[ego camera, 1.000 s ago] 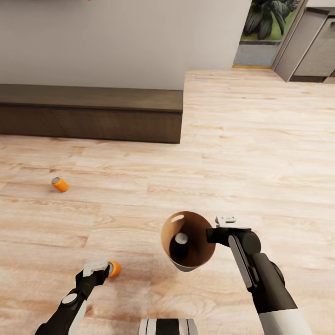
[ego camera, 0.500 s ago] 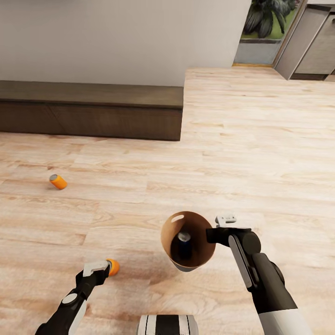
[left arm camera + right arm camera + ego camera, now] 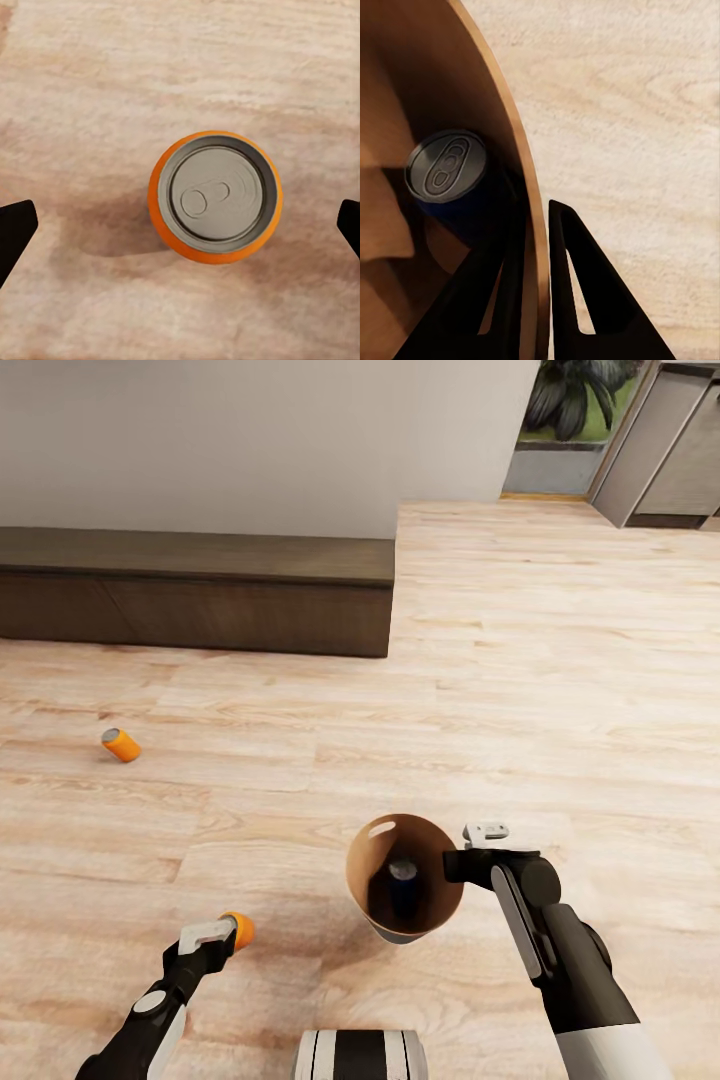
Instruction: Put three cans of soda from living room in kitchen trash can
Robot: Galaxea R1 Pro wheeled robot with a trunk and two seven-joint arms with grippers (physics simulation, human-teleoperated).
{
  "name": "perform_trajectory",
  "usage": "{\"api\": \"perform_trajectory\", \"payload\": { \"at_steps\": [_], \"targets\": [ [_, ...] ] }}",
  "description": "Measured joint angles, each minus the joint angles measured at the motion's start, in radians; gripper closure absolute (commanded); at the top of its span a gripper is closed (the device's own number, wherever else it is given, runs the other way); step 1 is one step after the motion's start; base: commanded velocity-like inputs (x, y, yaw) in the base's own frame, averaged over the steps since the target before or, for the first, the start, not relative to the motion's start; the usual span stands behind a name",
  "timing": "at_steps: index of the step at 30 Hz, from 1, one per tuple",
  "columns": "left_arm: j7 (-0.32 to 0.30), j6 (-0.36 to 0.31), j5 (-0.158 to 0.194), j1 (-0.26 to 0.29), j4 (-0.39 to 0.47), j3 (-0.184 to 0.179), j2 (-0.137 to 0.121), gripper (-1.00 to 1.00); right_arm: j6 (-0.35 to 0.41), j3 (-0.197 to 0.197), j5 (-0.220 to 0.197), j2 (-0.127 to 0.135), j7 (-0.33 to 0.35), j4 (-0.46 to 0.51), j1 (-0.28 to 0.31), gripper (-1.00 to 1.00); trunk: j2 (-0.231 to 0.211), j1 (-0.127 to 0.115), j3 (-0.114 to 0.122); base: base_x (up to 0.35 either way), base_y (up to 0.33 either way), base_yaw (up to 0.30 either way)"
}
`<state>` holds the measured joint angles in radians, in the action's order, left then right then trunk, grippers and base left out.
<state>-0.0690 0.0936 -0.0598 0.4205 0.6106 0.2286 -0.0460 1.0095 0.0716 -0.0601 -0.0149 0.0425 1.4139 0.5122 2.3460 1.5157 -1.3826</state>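
Left wrist view: left gripper (image 3: pixel 180 225) fingers spread wide either side of an upright soda can (image 3: pixel 215 196) on the wood floor (image 3: pixel 560 660), lined up for a grab. Right gripper (image 3: pixel 470 852) pinches the trash can (image 3: pixel 372 880) rim, carrying it; one can (image 3: pixel 403 872) inside. Third can (image 3: pixel 120 744) stands at ten o'clock, near the low cabinet (image 3: pixel 200 590).

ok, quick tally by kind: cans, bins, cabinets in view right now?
Soda cans: 3, one standing on the floor, one at the left gripper, one inside the bin
Bins: 1, gripped at its rim by the right gripper
Low dark cabinets: 1
Total: 5
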Motion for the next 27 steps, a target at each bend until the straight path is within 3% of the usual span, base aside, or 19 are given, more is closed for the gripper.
{"api": "perform_trajectory", "payload": {
  "at_steps": [27],
  "targets": [
    [0.0,0.001,-0.001,0.0,0.001,0.0,0.0,-1.0,0.0,0.0,-0.001,0.0,0.0,0.0,0.0,1.0,0.0,0.0,0.0,0.058,0.0,0.0]
  ]
}}
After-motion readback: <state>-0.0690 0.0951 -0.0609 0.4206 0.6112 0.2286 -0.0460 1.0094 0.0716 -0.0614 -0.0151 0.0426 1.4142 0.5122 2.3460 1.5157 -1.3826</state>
